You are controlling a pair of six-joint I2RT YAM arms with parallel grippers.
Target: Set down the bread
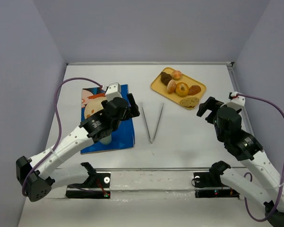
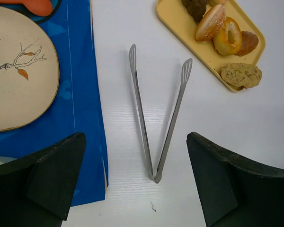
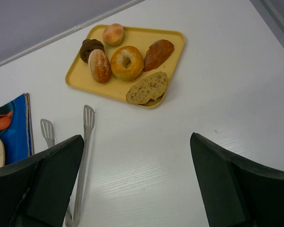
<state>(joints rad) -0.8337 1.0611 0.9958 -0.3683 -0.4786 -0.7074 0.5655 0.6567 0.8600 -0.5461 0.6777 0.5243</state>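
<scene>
The tongs [image 2: 173, 120] are seen to be bare metal, smooth and bright. The tray [image 3: 142, 35] is taken for yellow plastic, smooth and matt. A faint grain and a soft sheen are shown by the white counter [image 2: 236, 123]. The blue mat [image 2: 80, 94] is matt; cloth or paper cannot be told. The plate [image 2: 19, 90] is finished in matt cream. The bagel [image 3: 127, 62] is glossy, the seeded slice [image 3: 148, 87] rough, and the left tool [image 2: 136, 137] is fitted with fingers [image 2: 52, 175] of matt black plastic.

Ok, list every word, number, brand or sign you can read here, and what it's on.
No readable text in any view.
The plate carries only a drawn bird and branch, no words.
The blue mat shows printed pictures, no lettering I can make out.
The yellow tray and the tongs bear no markings.
</scene>
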